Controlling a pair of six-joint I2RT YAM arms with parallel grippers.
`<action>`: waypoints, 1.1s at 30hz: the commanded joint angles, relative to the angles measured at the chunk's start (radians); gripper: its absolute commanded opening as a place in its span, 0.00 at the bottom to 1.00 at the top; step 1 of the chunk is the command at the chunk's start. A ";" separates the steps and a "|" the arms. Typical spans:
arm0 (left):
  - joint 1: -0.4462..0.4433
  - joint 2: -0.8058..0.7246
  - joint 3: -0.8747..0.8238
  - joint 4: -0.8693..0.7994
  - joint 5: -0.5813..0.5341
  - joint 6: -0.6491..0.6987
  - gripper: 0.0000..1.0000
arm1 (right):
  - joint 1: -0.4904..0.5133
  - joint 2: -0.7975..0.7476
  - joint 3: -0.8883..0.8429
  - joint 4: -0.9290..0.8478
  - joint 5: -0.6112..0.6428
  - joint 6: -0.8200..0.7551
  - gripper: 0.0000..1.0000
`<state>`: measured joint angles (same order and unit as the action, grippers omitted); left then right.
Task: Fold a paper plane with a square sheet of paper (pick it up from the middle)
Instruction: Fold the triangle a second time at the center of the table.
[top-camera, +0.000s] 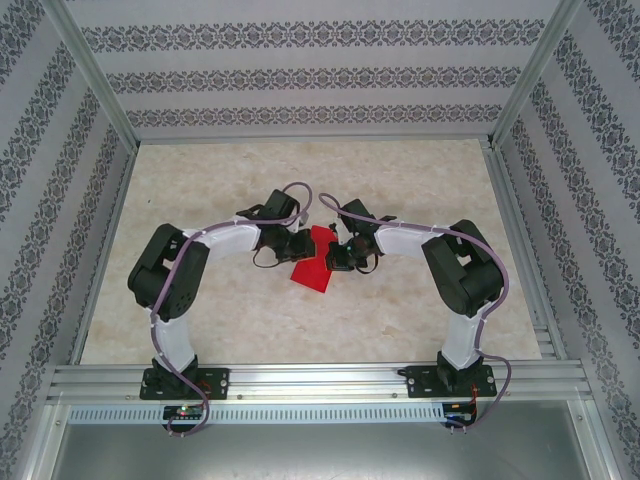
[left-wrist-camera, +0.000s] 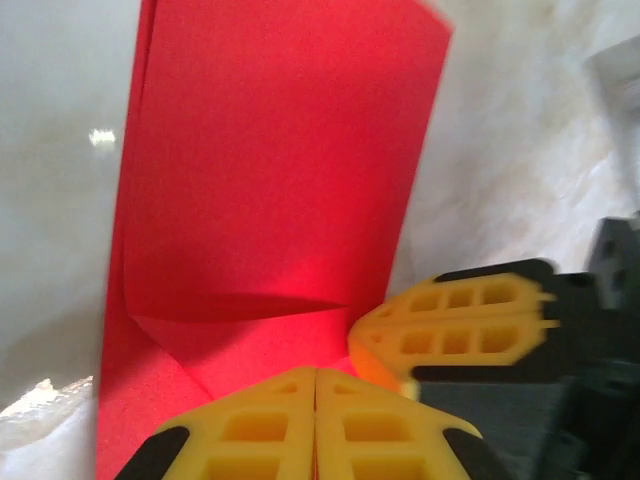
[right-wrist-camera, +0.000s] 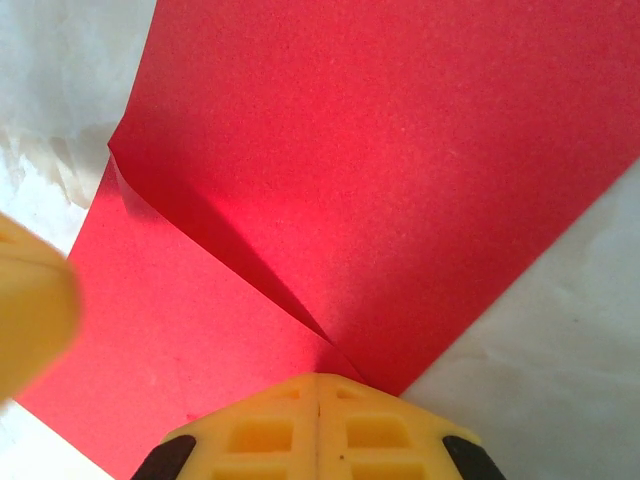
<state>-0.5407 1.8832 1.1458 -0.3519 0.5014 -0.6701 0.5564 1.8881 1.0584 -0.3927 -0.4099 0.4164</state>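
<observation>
The square sheet of paper (top-camera: 315, 268) lies in the middle of the table (top-camera: 420, 180), between the 2 arms, and is no longer flat. In the left wrist view the sheet (left-wrist-camera: 280, 180) is doubled lengthwise, 2 layers nearly edge to edge, with a slanting crease at its near end. The left gripper (top-camera: 298, 246) sits just left of the sheet, and its fingers (left-wrist-camera: 316, 372) are pressed together above the middle of the sheet, not pinching the paper. The right gripper (top-camera: 341, 256) sits just right of it, and its fingers (right-wrist-camera: 318, 378) are also closed tight, right where a raised fold in the red sheet (right-wrist-camera: 400, 180) runs into them. One of its yellow fingers (left-wrist-camera: 450, 330) shows beside the sheet's right edge in the left wrist view. This looks like an early fold, with the centre crease being formed and no nose corners turned in yet. The next move probably needs 1 gripper to pin the layers while the other presses along the fold, keeping the edges aligned.
</observation>
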 joint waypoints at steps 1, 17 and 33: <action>-0.009 0.050 -0.001 0.012 0.026 -0.012 0.08 | -0.001 0.116 -0.069 -0.135 0.188 -0.024 0.05; 0.068 0.075 -0.021 -0.062 -0.141 -0.043 0.09 | 0.020 0.190 -0.049 -0.209 0.311 -0.026 0.05; 0.118 0.074 0.099 -0.136 -0.128 0.063 0.10 | 0.022 0.178 -0.049 -0.196 0.287 -0.025 0.05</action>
<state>-0.4515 1.9743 1.2236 -0.4503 0.4450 -0.6575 0.5762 1.9167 1.1072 -0.4599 -0.3626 0.4126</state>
